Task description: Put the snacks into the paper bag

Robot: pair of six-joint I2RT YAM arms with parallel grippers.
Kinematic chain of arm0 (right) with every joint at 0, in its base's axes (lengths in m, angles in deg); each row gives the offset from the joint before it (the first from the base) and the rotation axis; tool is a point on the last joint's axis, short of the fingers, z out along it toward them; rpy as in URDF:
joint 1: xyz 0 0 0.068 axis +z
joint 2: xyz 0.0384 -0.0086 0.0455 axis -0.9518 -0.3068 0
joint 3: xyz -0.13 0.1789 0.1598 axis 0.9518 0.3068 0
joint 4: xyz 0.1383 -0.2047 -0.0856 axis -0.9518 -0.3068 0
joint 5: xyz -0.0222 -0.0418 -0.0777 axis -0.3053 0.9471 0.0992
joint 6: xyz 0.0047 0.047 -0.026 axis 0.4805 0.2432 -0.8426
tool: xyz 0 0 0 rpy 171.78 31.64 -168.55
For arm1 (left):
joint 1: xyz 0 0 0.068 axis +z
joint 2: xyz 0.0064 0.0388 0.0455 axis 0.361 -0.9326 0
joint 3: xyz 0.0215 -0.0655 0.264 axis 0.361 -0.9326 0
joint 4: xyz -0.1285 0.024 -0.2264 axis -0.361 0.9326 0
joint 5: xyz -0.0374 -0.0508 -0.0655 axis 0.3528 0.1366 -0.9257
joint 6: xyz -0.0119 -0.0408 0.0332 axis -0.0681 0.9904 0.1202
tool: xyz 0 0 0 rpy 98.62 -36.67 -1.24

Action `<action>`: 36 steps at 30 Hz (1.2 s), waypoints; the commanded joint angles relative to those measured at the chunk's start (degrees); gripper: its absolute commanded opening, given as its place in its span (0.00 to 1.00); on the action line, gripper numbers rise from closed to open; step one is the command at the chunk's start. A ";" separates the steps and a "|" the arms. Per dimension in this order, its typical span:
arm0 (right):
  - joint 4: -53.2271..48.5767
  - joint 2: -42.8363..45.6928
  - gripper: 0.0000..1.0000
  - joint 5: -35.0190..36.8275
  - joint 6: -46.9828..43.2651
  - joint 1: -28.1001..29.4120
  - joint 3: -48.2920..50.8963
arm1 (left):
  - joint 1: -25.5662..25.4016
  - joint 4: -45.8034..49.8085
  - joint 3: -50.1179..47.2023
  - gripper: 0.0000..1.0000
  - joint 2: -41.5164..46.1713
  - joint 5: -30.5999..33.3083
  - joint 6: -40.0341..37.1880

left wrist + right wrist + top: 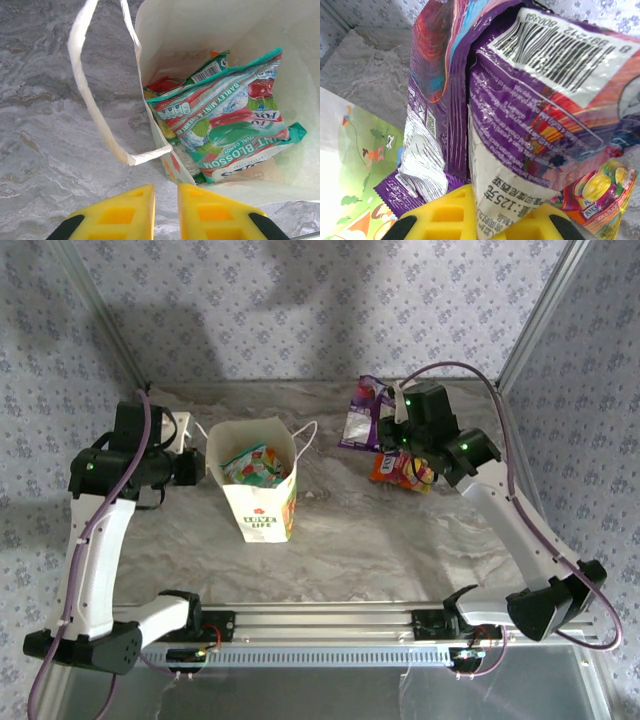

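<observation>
The white paper bag (262, 502) stands upright left of centre with its mouth open. Inside lie a teal-green snack packet (230, 115) over a green one (210, 67) and a red one (162, 84). My left gripper (190, 466) hovers at the bag's left rim. Its yellow fingers (200, 212) stand a narrow gap apart with nothing between them, just short of the rim's corner. My right gripper (392, 432) is shut on the right edge of a purple packet (520, 100), which hangs off the table at the back right (360, 415). An orange packet (403, 470) lies below it.
The bag's white handle (92, 95) loops out over the marble tabletop (400, 530) on the left; another handle (306, 435) hangs on the right. Metal frame posts (540, 320) and patterned walls close in the back and sides. The bag's printed side (355, 165) is close to the held packet.
</observation>
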 commanded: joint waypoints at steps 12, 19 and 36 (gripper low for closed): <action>6.79 0.02 0.11 1.76 -13.72 4.70 -9.12 | -0.15 -1.96 -0.55 0.19 1.56 0.66 0.97; 9.17 -2.20 0.11 2.87 -17.67 7.17 -14.68 | -0.15 -2.47 -1.69 0.19 2.48 1.07 0.80; 14.73 -12.33 0.11 -5.52 -28.41 16.54 -24.70 | 0.20 -5.78 -4.58 0.19 4.31 2.29 2.46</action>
